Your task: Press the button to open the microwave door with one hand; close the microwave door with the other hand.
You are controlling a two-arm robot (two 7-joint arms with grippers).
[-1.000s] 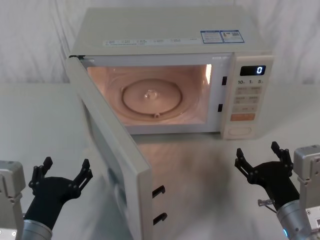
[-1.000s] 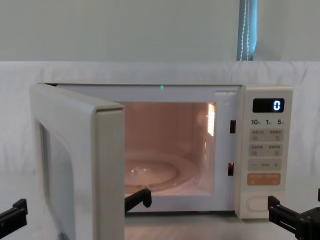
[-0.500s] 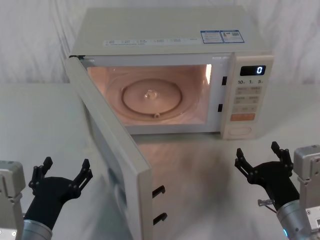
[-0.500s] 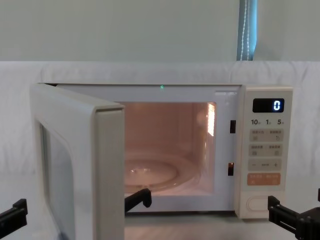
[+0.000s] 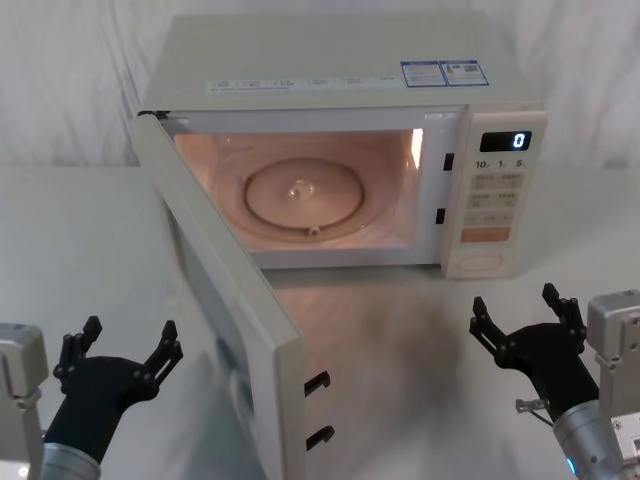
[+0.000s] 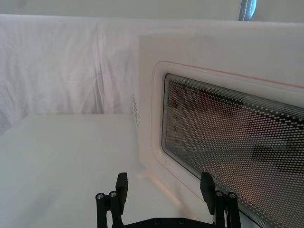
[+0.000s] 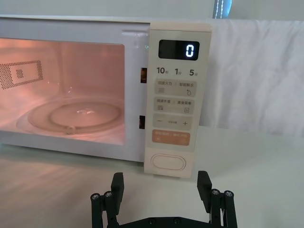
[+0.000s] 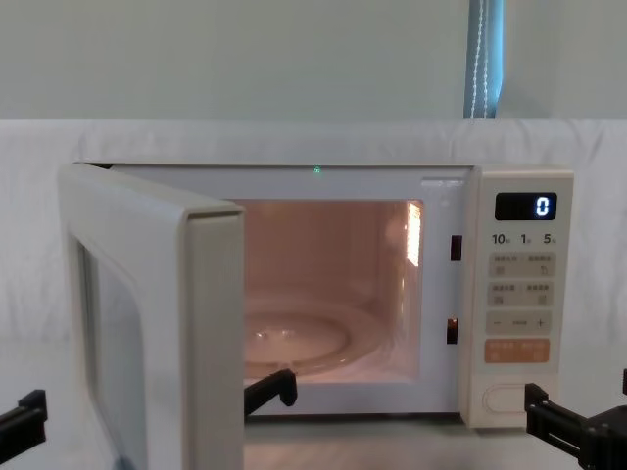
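The cream microwave [image 5: 330,55] stands at the back of the table, its cavity lit and its panel showing "0". The microwave door [image 5: 225,310] stands swung wide open toward my left side; its dark window [image 6: 228,137] is close in front of the left wrist camera. My left gripper [image 5: 130,330] hovers open just outside the door's outer face, not touching it. The wide cream button [image 5: 480,262] sits at the bottom of the panel, also seen as the button [image 7: 166,163]. My right gripper [image 5: 514,300] is open, low over the table in front of the button and apart from it.
A glass turntable [image 5: 305,195] lies inside the cavity. Two black latch hooks [image 5: 318,382] stick out of the door's free edge. White cloth drapes the wall behind. The table [image 5: 420,340] between door and right gripper is bare.
The left gripper has drawn back slightly toward me and lower. The door, the microwave and the right gripper stand as before.
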